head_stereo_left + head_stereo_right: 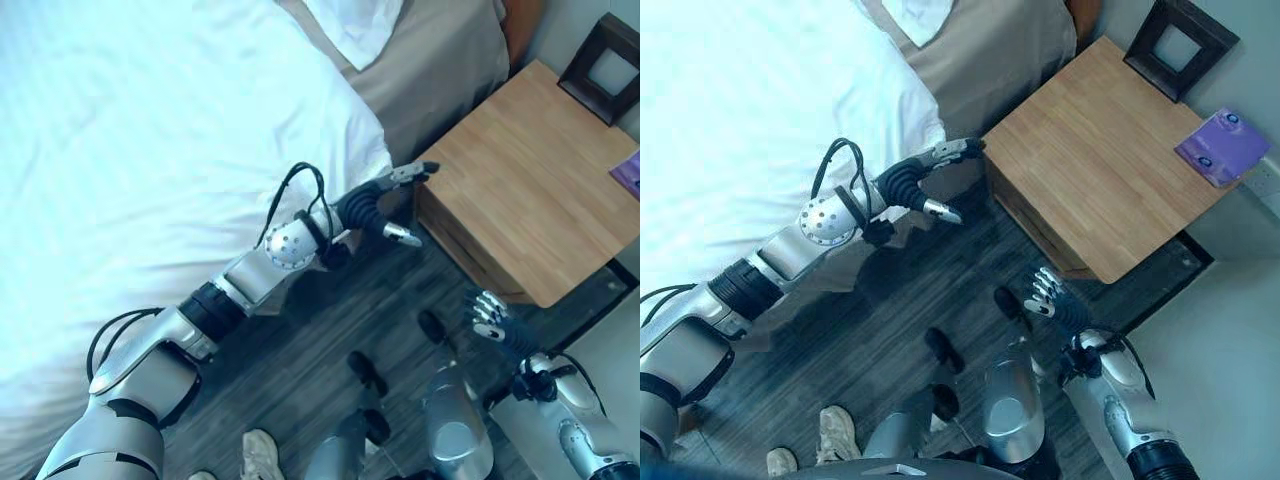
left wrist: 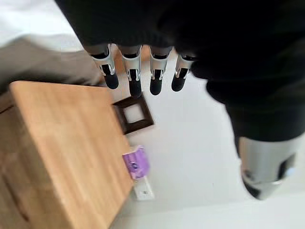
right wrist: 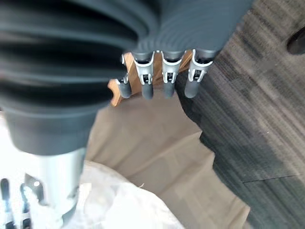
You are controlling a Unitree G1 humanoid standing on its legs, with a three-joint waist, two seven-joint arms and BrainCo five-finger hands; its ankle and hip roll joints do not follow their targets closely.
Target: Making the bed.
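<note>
The bed's white duvet (image 1: 150,150) covers the left of the view, and its corner hangs beside the beige sheet (image 1: 440,70). A white pillow (image 1: 350,25) lies at the head end. My left hand (image 1: 372,210) is stretched out just past the duvet's corner, above the floor next to the nightstand. It is open, with fingers (image 2: 136,78) straight, thumb apart and nothing in it. Low at the lower right, my right hand (image 1: 497,325) hangs over the floor, open and empty, fingers (image 3: 164,78) relaxed. Past them show the beige sheet (image 3: 157,138) and the duvet (image 3: 119,200).
A wooden nightstand (image 1: 530,180) stands right of the bed, close to my left hand. On it are a dark picture frame (image 1: 605,65) and a purple box (image 1: 1220,145). Dark wood floor (image 1: 330,330) lies between bed and nightstand. A pale shoe (image 1: 262,452) is at the bottom edge.
</note>
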